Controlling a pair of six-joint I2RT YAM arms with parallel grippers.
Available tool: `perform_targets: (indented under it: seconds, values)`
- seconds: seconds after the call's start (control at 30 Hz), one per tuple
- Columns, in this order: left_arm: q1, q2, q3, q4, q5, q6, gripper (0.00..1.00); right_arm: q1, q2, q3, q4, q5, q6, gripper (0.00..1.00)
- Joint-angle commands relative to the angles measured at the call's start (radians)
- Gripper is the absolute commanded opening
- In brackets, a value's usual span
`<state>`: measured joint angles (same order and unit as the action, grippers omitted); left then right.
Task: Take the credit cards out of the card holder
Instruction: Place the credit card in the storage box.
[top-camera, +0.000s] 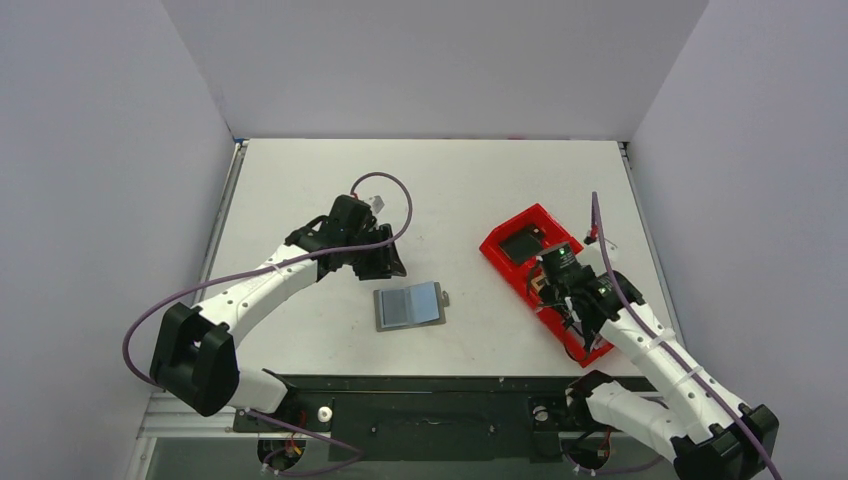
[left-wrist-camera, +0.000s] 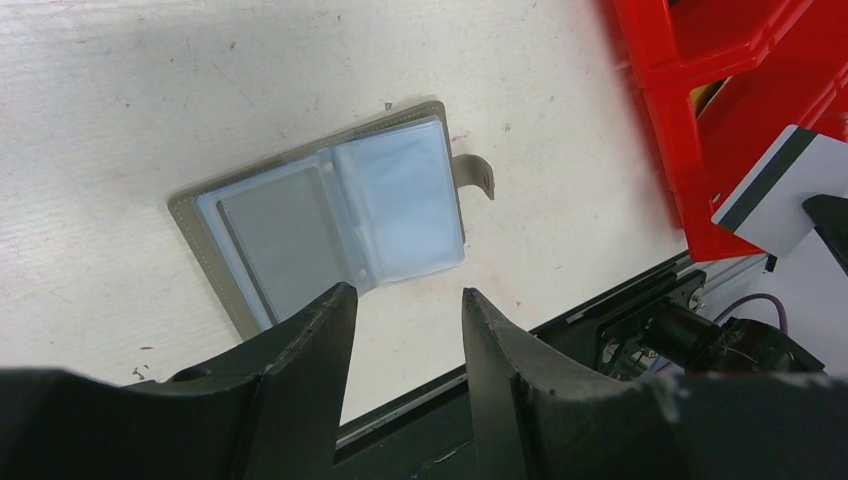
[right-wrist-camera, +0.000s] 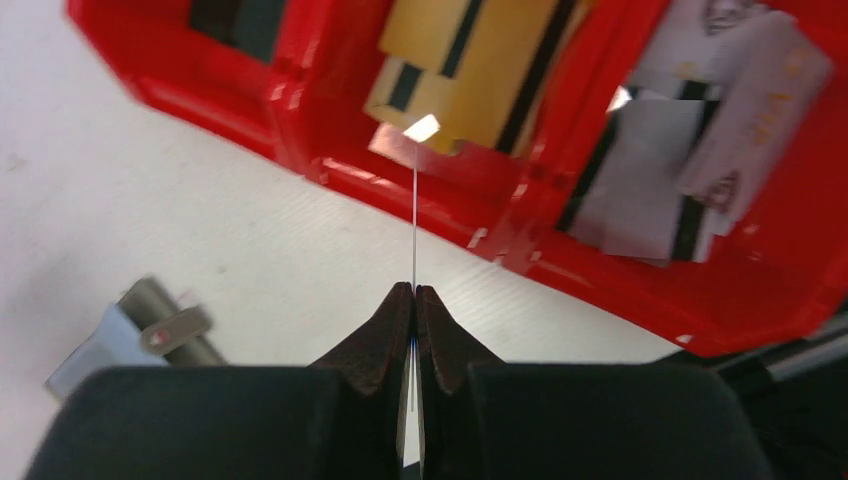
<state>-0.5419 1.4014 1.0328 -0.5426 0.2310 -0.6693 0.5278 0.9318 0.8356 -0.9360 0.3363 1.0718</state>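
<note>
The card holder (top-camera: 408, 305) lies open on the table between the arms, blue-grey pockets up, with its tab on the right. In the left wrist view (left-wrist-camera: 320, 220) a grey rectangle shows in its left pocket. My left gripper (top-camera: 385, 262) is open and empty, just behind the holder; it also shows in its own wrist view (left-wrist-camera: 405, 295). My right gripper (top-camera: 545, 285) is shut on a thin credit card, seen edge-on (right-wrist-camera: 415, 220), over the near edge of the red tray. The same card shows white with a dark stripe in the left wrist view (left-wrist-camera: 785, 190).
The long red tray (top-camera: 497, 243) lies at the right and holds yellow-orange cards (right-wrist-camera: 480, 60), whitish cards (right-wrist-camera: 680, 150) and dark cards. The holder's tab end (right-wrist-camera: 150, 325) shows at the lower left of the right wrist view. A black rail runs along the table's near edge.
</note>
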Motion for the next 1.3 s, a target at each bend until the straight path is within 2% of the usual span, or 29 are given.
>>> perform_targets:
  seconds: [0.0, 0.13, 0.37, 0.87, 0.9, 1.0, 1.13, 1.27]
  values:
    - [-0.004, -0.036, 0.004, 0.044, 0.030, 0.021, 0.41, -0.059, -0.019, 0.054, -0.214, 0.178, 0.073, 0.00]
    - [-0.004, -0.037, 0.002, 0.045, 0.033, 0.022, 0.41, -0.135, -0.010, 0.070, -0.299, 0.256, 0.078, 0.00]
    - [-0.004, -0.041, 0.004, 0.044, 0.036, 0.020, 0.41, -0.266, 0.059, 0.067, -0.318, 0.342, 0.023, 0.00]
    - [-0.003, -0.047, 0.012, 0.018, 0.018, 0.016, 0.41, -0.355, 0.240, -0.004, -0.146, 0.314, -0.056, 0.01]
    - [-0.004, -0.047, 0.011, 0.017, 0.018, 0.016, 0.41, -0.359, 0.242, -0.005, -0.139, 0.312, -0.060, 0.03]
    - [-0.005, -0.045, 0.013, 0.018, 0.018, 0.014, 0.41, -0.363, 0.248, -0.008, -0.127, 0.307, -0.077, 0.18]
    - [-0.008, -0.042, 0.016, 0.015, 0.015, 0.014, 0.41, -0.366, 0.229, -0.008, -0.113, 0.287, -0.094, 0.34]
    - [-0.013, -0.041, 0.019, 0.013, 0.011, 0.014, 0.41, -0.367, 0.192, 0.010, -0.091, 0.238, -0.135, 0.41]
